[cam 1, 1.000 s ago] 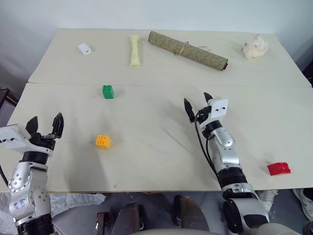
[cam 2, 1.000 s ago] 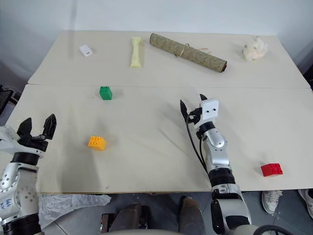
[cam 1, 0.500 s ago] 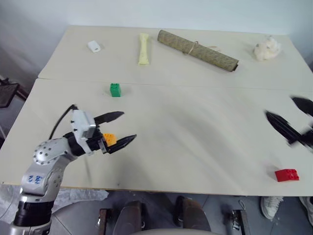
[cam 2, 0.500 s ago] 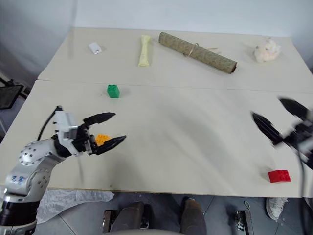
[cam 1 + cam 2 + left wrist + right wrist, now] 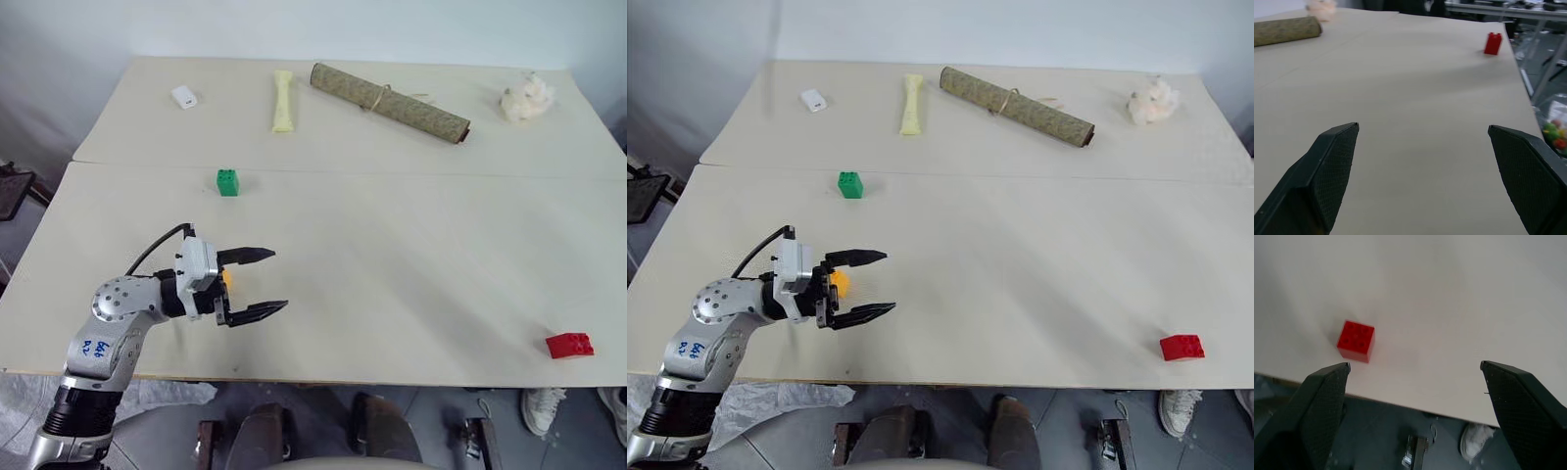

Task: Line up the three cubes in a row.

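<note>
The green cube sits near the seam between the two table boards. An orange-yellow cube lies at the front left, mostly hidden between the bases of my left gripper's fingers. That left gripper points right, level over the table, open and holding nothing. The red cube rests near the front right edge, and it also shows far off in the left wrist view as the red cube. My right gripper hangs open above the table's front edge, with the red cube just beyond its one finger.
On the back board lie a small white object, a pale yellow stick, a rolled mat and a crumpled white lump. The front table edge runs close to the red cube.
My left gripper has swung from the table's left edge rightward, over the orange-yellow cube. My right arm has pulled back and right, out of the head views. The camera shifted slightly.
</note>
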Robot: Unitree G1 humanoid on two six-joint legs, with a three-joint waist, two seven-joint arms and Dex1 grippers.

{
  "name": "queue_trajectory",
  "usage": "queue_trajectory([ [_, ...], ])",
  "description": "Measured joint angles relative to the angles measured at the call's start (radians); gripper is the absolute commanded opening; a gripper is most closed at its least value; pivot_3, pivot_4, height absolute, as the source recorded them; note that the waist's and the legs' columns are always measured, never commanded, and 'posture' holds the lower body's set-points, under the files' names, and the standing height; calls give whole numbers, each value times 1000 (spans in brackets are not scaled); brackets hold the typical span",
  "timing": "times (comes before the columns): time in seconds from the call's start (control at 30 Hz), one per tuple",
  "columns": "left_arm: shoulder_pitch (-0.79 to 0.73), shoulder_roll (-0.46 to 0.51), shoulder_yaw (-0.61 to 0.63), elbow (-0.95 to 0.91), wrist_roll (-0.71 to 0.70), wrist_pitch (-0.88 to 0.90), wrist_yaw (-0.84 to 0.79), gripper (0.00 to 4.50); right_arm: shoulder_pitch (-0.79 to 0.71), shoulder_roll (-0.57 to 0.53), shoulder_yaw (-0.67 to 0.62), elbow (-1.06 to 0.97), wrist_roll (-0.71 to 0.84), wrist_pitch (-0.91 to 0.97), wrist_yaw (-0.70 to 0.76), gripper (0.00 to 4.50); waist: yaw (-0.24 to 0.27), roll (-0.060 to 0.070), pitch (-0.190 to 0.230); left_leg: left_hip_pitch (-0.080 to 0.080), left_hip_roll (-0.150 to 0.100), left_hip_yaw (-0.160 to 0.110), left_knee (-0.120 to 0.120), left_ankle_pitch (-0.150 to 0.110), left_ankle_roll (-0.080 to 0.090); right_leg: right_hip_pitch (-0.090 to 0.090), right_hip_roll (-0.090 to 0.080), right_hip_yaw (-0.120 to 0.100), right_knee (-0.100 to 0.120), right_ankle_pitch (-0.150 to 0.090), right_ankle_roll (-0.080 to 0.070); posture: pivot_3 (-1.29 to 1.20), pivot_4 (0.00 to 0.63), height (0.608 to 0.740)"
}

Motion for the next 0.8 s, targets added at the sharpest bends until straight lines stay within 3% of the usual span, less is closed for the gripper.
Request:
queue_trajectory([
  [0.3, 37, 2, 1, -13, 26, -15, 2, 4500, -167, -259, 238, -39, -19, 403, -106, 4468, 3, 2, -1, -1, 2, -2, 0, 0, 0, -1, -2, -2, 1, 0, 0, 0, 150, 740],
  [0.5, 56, -9, -14, -49, 37, -15, 21, 4500, -338, -293, 369, -25, 0, 623, -162, 4468, 25, 2, -1, -4, -1, -4, 2, 0, 1, -1, -3, -4, 0, 0, 0, 0, 150, 740],
  [0.77, 54, -11, -16, -49, 49, -15, 36, 4500, -382, -298, 537, -5, -75, 643, -224, 4468, 23, 2, -1, -6, -2, -5, 4, 0, 1, -1, -2, -6, 1, 0, 1, 0, 150, 740],
  [0.8, 54, -11, -15, -50, 49, -15, 38, 4500, -388, -294, 545, -4, -79, 639, -226, 4297, 23, 2, -1, -6, -2, -5, 4, 0, 1, -1, -2, -6, 1, 0, 1, 0, 150, 740],
])
